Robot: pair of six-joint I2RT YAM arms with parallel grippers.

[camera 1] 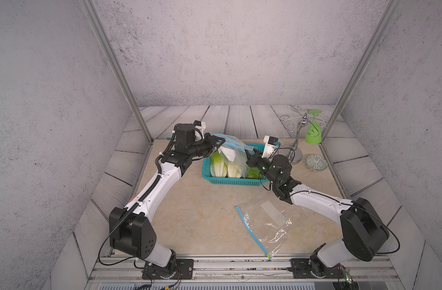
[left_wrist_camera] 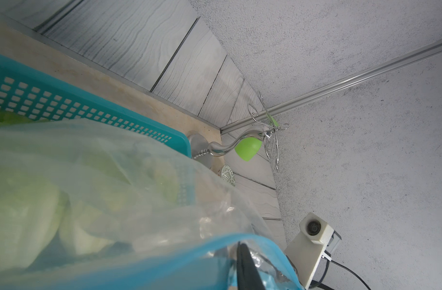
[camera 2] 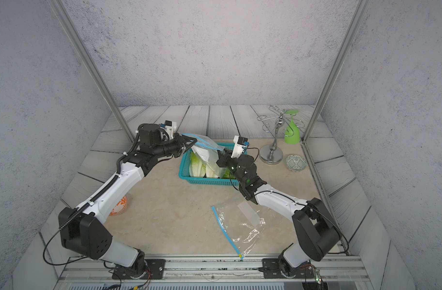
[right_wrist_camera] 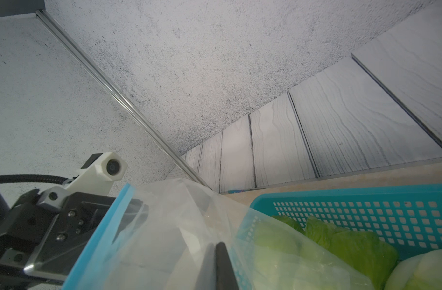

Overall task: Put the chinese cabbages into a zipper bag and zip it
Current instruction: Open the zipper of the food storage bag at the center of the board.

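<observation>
The chinese cabbages [camera 1: 218, 165], crinkled light-green heads with white bases, are seen in the perforated teal basket [camera 1: 230, 181], below both pairs of fingers. The clear, crumpled zipper bag [camera 1: 233, 152] is pinched at its blue zip edge by the left fingers [left_wrist_camera: 245, 266] and at its film by the right fingers [right_wrist_camera: 221, 263]. Both arms are extended toward the basket from opposite sides.

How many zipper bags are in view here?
2. One zipper bag hangs over the teal basket, held by the left gripper and right gripper; the other bag lies flat on the table, nearer the robot.
</observation>
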